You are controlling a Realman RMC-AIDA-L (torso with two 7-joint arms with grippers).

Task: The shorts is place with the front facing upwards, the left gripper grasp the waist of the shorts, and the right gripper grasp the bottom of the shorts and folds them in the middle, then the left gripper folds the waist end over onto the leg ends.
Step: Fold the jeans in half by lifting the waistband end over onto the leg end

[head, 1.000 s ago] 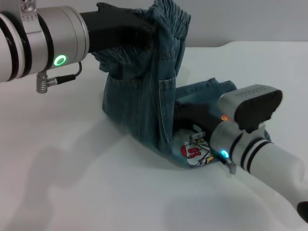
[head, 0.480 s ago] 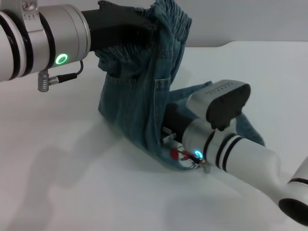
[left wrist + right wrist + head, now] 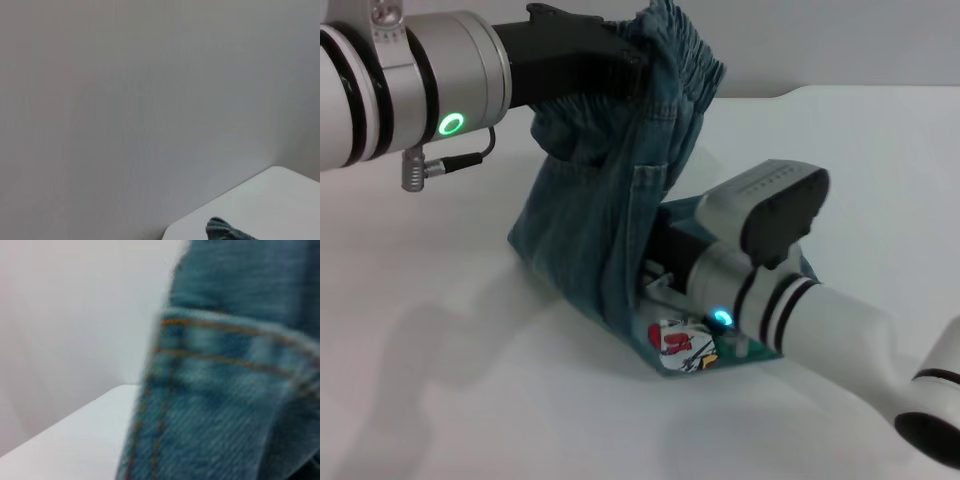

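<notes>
White table (image 3: pixel 440 400) fills your head view, grey wall (image 3: pixel 125 100) behind it; nothing else stands around the work. Your own right arm body blocks most of the lower half of the garment, and its wrist camera sees only close denim with orange stitching (image 3: pixel 225 390) plus a strip of table edge.

Denim shorts (image 3: pixel 610 240) sit mid-table, half lifted: the elastic waist is bunched up high, the fabric hangs down in a steep sheet, and the leg ends lie on the table under your right arm. A cartoon patch (image 3: pixel 685 348) shows at the bottom hem, flat on the table, just beside the right wrist.

Left gripper (image 3: pixel 632 68) is up high at the left, clamped on the gathered waistband, holding that end off the table. The left wrist view catches only a small tuft of the denim (image 3: pixel 225 231) against the table edge.

Right gripper (image 3: pixel 655 270) is low, pushed in against the hanging fabric near the leg ends; you can't tell whether its fingers are apart or closed, cloth and arm hide them.
</notes>
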